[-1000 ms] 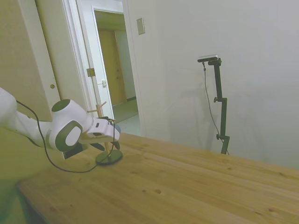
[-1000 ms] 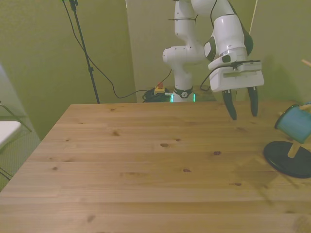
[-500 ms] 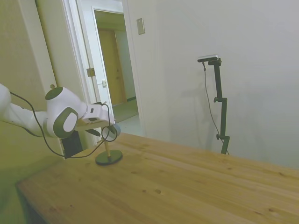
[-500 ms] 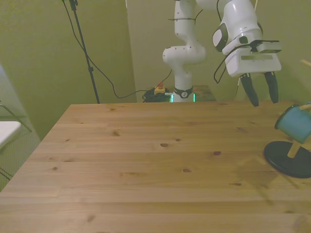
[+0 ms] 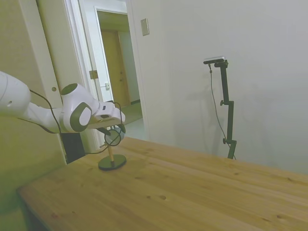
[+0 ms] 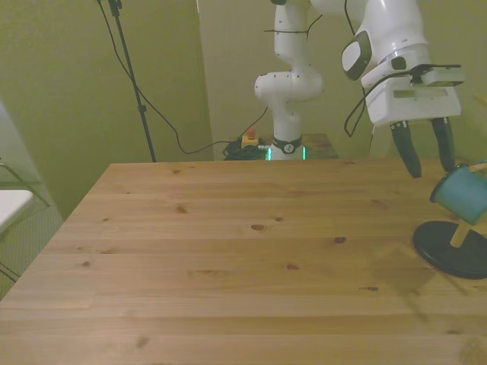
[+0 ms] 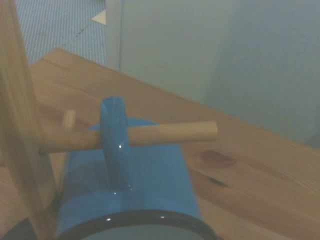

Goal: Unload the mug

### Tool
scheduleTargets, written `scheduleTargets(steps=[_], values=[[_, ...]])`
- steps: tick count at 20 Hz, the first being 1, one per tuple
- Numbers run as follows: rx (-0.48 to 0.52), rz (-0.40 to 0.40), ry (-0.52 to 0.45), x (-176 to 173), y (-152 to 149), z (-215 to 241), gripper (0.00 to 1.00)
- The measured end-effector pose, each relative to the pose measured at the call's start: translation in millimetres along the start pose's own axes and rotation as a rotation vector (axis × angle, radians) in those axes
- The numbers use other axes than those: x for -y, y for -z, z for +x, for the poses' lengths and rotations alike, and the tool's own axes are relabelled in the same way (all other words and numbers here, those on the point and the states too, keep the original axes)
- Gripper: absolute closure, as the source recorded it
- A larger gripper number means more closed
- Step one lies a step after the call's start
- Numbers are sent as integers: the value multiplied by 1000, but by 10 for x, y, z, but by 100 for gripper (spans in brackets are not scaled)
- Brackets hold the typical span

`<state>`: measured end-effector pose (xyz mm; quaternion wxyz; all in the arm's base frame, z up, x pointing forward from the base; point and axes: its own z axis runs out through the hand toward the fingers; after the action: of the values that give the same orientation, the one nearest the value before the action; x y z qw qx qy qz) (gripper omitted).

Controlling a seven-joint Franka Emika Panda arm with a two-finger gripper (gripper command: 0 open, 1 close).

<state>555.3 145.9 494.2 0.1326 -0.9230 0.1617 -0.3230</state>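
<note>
Since the earlier frame, the gripper (image 6: 428,158) has risen and shifted toward the front view's right, now just above the mug (image 6: 462,192), fingers spread and empty. At that view's right edge, the mug hangs by its handle (image 7: 115,145) on a peg (image 7: 135,136) of the stand (image 6: 452,248). A good grasp probably straddles the mug's wall, then slides the handle along the peg toward its free end before lifting.

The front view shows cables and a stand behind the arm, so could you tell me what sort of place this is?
Probably a robotics lab room: a wooden table, plain walls, an open doorway, and only a mug hung on a peg stand.
</note>
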Motion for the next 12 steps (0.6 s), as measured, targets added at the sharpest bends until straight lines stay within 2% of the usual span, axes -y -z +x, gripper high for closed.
scheduleTargets(steps=[2, 12], values=[[42, -52, 14, -43, -65, -25, 0], [43, -53, 13, -48, -77, -17, 0]])
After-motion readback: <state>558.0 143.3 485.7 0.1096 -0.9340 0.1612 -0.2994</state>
